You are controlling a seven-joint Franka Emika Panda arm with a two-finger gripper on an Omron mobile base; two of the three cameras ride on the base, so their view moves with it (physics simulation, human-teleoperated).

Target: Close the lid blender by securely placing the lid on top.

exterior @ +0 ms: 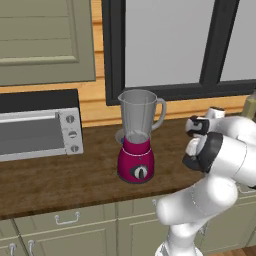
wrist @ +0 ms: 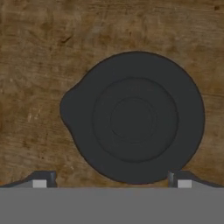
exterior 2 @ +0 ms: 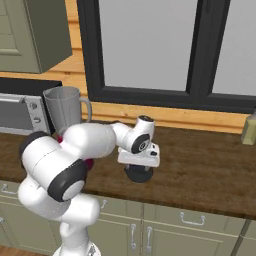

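Black lid (wrist: 133,118) on a brown wood-grain surface (wrist: 39,52); blender (exterior: 136,137) with magenta base, black-and-white dial, clear grey jar; silver toaster oven (exterior: 37,131).

A silver toaster oven (exterior: 37,134) sits at nine o'clock on the dark wooden bench (exterior: 60,182); a pale bottle (exterior 2: 249,128) stands at three o'clock under the window (exterior 2: 150,45).

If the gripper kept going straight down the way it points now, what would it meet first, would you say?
Most likely the black lid, lying flat on the wooden counter directly beneath the open gripper; how far off it is remains unclear.
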